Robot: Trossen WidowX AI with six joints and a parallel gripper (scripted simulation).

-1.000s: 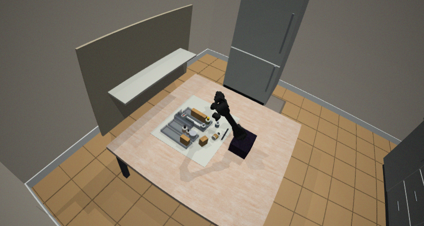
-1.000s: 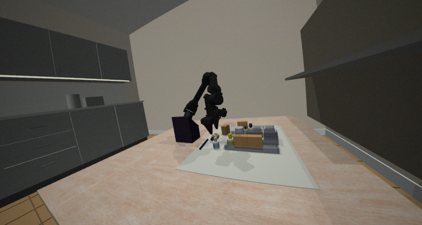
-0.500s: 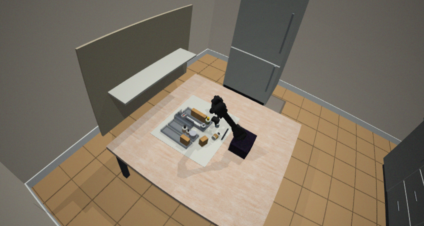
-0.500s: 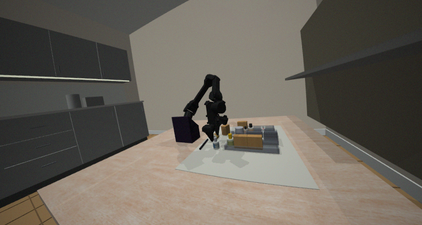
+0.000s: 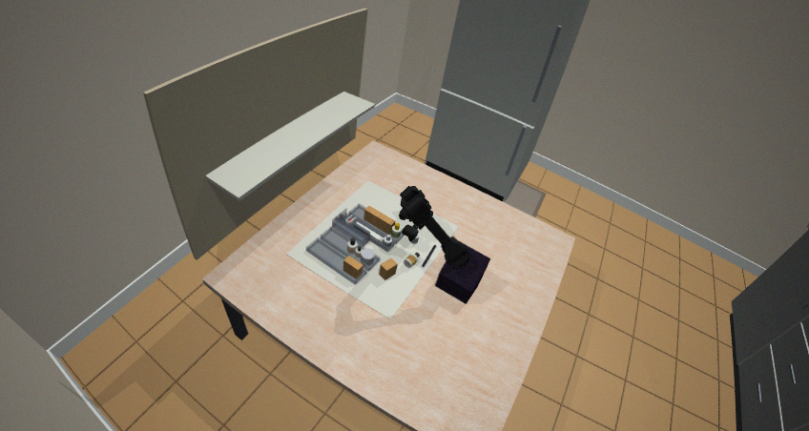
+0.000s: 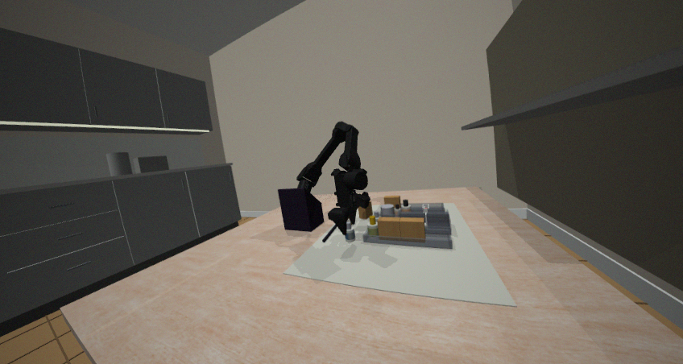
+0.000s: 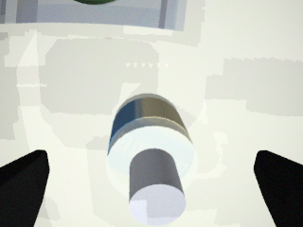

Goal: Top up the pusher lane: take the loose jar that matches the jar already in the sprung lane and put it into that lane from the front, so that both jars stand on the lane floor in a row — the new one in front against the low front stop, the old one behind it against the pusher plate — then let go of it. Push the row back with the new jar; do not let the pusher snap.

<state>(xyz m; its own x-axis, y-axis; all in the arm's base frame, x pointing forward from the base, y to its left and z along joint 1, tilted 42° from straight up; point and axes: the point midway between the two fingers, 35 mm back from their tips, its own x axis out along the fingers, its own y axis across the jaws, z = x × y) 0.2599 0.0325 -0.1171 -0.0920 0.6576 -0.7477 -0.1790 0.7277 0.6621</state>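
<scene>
Spread gripper (image 5: 409,234) (image 6: 348,227) (image 7: 155,163) above a loose upright jar (image 5: 415,238) (image 6: 350,235) (image 7: 150,137) on the pale mat (image 5: 377,299) (image 6: 407,276) (image 7: 241,71).
Top: the jar is just outside the grey tray (image 5: 336,267) (image 6: 408,242) (image 7: 173,16), near its yellow-capped jar (image 5: 396,230) (image 6: 372,229); a black rod (image 5: 429,255) (image 6: 329,233) and a tipped jar (image 5: 410,259) lie nearby on the mat. Exterior: the fingers reach down beside the jar, between the rod and the tray's end; whether they touch it cannot be told. Wrist: the fingers stand wide apart, holding nothing, with room on both sides of the jar; the tray edge runs apart from it. The jar has a round, pale shoulder, a grey cylindrical cap with a lighter top, and a blue and tan band.
</scene>
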